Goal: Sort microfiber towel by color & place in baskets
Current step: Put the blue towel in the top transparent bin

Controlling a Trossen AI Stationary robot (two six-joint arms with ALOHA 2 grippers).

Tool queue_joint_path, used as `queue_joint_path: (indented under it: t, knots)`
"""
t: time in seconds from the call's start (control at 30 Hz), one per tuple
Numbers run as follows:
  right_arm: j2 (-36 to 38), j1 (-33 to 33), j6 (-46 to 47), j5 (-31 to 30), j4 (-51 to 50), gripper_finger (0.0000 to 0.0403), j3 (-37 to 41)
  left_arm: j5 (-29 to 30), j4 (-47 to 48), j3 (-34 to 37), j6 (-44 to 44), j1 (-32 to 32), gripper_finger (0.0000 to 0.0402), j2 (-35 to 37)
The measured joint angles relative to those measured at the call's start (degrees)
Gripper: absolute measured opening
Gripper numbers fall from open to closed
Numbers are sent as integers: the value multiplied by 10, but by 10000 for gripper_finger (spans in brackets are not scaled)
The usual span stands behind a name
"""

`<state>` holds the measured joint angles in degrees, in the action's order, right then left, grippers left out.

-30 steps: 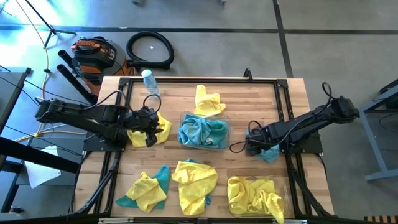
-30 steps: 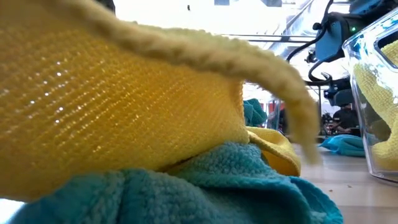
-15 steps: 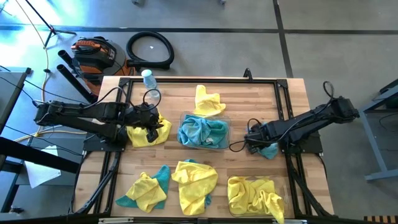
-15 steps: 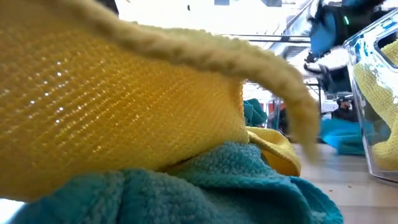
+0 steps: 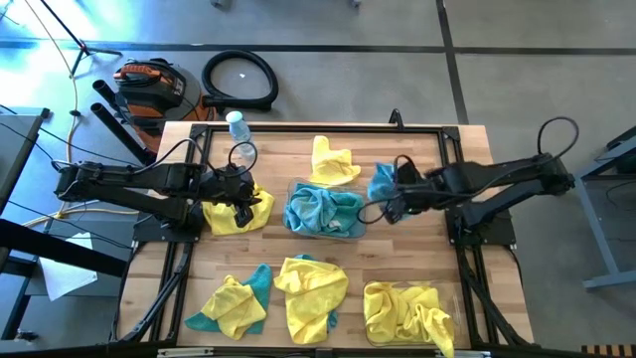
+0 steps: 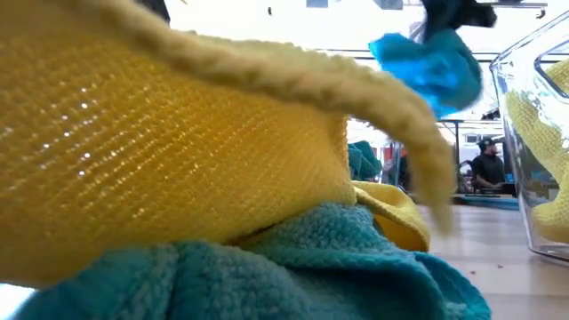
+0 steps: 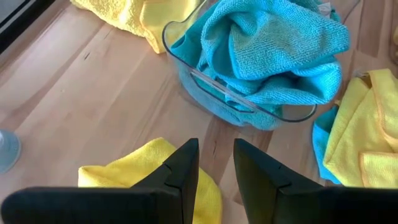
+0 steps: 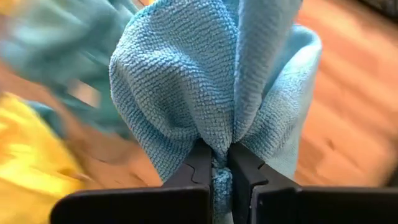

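Your right gripper [image 5: 390, 199] is clamped on a teal towel [image 5: 382, 182], held above the tabletop just right of the teal basket [image 5: 360, 207] at its centre, so carry it left to drop

Two clear tubs: centre [image 5: 326, 211], lower right [image 5: 407, 311]. Two grippers: left [image 5: 238, 207], right [image 5: 391, 206]. One bottle, upper left [image 5: 238, 130]. Loose cloth heaps on table: four.
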<state>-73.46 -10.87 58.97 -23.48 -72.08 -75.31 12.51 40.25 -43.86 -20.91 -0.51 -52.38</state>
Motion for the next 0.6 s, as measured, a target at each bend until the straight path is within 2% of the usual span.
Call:
queue_joint_path:
  t: [0.2,0.4,0.5,0.6]
  knots:
    - [-43,0,-107,-20,96,4,-78,0,-2,0,0,0,92,0]
    - [-126,0,-210,-29,198,3,-92,0,-2,0,0,0,92,0]
    - [-173,0,-231,-16,191,3,-92,0,-2,0,0,0,92,0]
    - [-216,7,-234,28,159,3,-92,0,-2,0,0,0,92,0]
